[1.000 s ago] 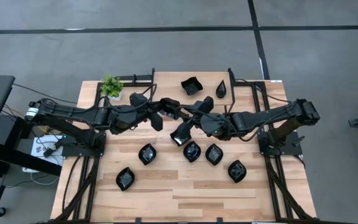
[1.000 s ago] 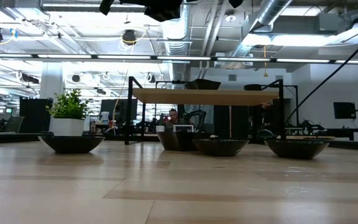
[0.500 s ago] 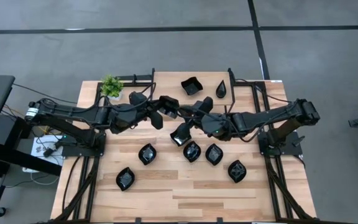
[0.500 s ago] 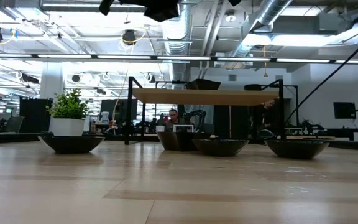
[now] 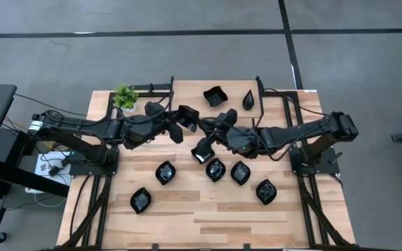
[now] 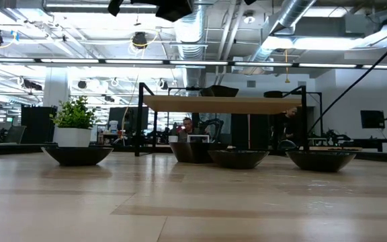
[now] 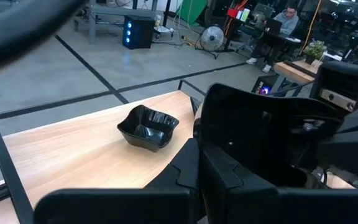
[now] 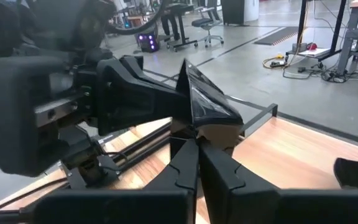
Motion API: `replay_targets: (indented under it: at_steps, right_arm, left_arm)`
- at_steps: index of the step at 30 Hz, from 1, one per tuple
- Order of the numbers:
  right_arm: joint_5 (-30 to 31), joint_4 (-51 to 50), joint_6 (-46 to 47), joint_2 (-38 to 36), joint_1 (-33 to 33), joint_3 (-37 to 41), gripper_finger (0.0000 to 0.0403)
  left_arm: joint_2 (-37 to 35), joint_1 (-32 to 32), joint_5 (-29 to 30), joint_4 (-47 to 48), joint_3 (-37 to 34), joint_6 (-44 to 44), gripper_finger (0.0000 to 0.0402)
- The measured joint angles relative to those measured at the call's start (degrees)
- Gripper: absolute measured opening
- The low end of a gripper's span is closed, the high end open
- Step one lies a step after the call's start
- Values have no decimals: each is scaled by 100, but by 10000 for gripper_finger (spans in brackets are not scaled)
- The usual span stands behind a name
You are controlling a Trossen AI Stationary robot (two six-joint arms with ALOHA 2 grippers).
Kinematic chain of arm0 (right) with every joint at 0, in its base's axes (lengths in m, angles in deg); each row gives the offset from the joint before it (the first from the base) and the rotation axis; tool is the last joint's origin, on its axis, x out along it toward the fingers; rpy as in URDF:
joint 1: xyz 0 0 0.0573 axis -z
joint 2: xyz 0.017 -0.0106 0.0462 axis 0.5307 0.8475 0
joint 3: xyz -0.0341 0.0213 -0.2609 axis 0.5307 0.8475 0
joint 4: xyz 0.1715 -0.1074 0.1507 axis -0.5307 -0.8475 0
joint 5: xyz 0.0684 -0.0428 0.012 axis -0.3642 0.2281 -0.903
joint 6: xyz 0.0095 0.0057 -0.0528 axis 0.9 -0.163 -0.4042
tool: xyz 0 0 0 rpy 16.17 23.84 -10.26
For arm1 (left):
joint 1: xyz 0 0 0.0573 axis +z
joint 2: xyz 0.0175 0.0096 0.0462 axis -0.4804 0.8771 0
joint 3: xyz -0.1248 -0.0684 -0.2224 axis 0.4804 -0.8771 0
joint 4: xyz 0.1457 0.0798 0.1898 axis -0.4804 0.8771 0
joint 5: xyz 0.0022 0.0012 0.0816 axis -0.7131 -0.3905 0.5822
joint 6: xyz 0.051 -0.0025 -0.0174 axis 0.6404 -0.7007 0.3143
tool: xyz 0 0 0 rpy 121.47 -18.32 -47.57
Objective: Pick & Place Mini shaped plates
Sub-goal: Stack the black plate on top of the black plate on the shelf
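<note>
Mid-table, right end effector [image 8: 194, 146] pinching plate [image 8: 207, 102], left end effector [image 7: 194, 168] shut close beside it

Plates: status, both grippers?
Left gripper and right gripper both shut on one plate, mid-air handover. Six plates on table. Nothing in the way.

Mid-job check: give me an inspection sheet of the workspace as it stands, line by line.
Surface: wooden table, bare at its near edge.
Job's things: wavy-edged square plate and teardrop plate at the far edge; five leaf plates nearer, one at; one more black plate pinched in the right gripper.
Clutter: potted plant at the far left corner.
Grippers: left gripper shut, close beside the right gripper, which is shut on the plate, both above mid-table.
Cables: bundle by the left arm's base.
Surroundings: grey floor with dark lines; person seated at a desk.
</note>
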Motion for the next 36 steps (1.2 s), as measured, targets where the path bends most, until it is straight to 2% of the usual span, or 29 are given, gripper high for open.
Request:
replay_targets:
  at_steps: [11,28,32,36]
  right_arm:
    - [-19,103,-6,99,-4,0,1]
    - [169,85,-6,64,0,0,0]
    - [180,80,-3,64,-1,0,0]
    - [182,81,-3,64,0,0,0]
  left_arm:
    - [7,-11,-137,-41,-2,-2,24]
    - [6,-7,-213,-20,-2,147,28]
    - [4,65,-412,-23,-2,170,52]
    - [4,175,-754,-30,-2,170,102]
